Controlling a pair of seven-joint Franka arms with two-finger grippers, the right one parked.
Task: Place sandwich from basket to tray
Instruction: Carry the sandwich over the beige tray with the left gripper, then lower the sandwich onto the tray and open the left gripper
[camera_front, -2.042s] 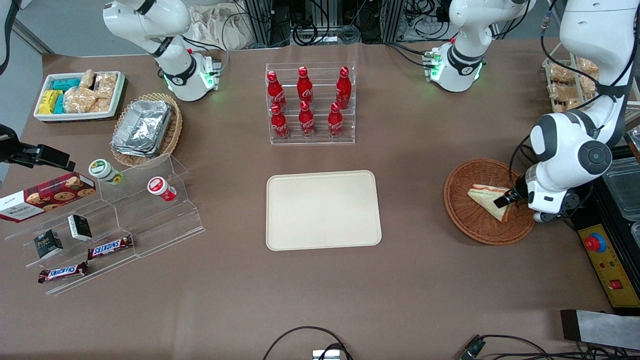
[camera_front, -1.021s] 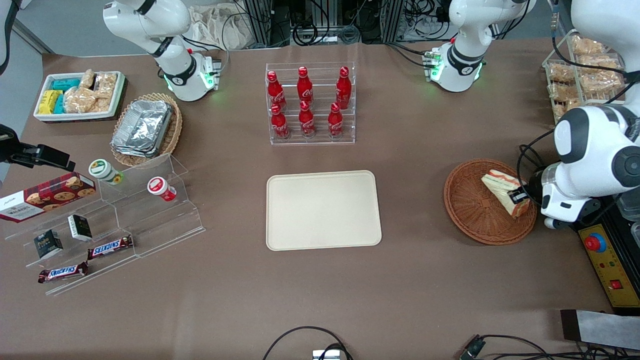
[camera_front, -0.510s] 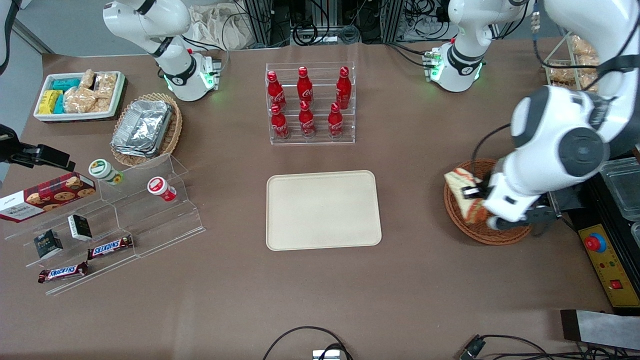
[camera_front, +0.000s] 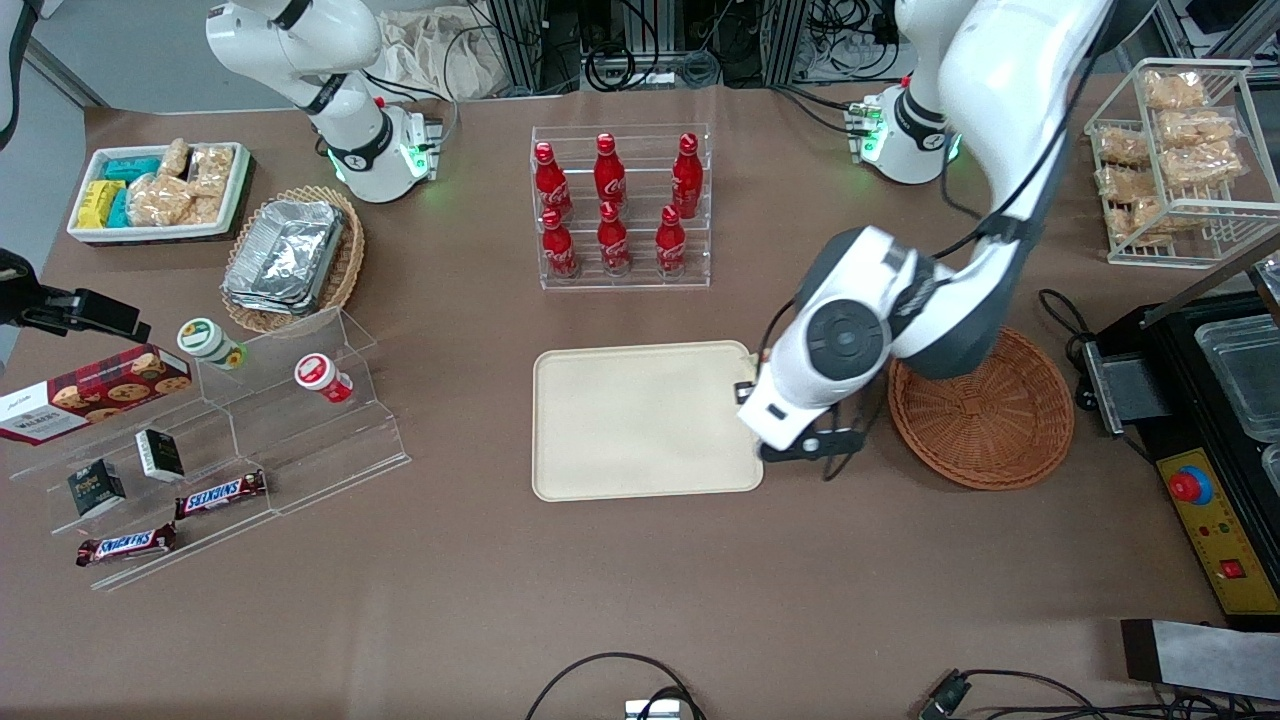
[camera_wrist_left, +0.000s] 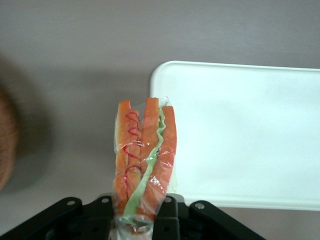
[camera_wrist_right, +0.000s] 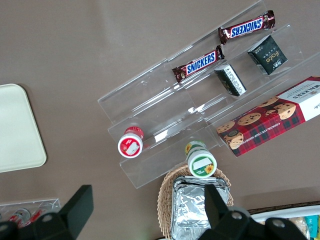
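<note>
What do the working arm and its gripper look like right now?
The left arm is glossy white with rounded shells and dark grey joint sections; a round grey cap marks the wrist joint. Thin black cables loop along it. Its base glows green. The gripper, over the tray's edge nearest the basket, is matte black with screw heads visible.

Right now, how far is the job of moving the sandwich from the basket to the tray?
Done: the basket holds nothing now; the sandwich is out and lifted.
In hand: the gripper is shut on the sandwich, which hangs above the table right at the tray's edge nearest the basket.
Left: carry it over the tray, lower it, open the fingers and pull the arm away.
</note>
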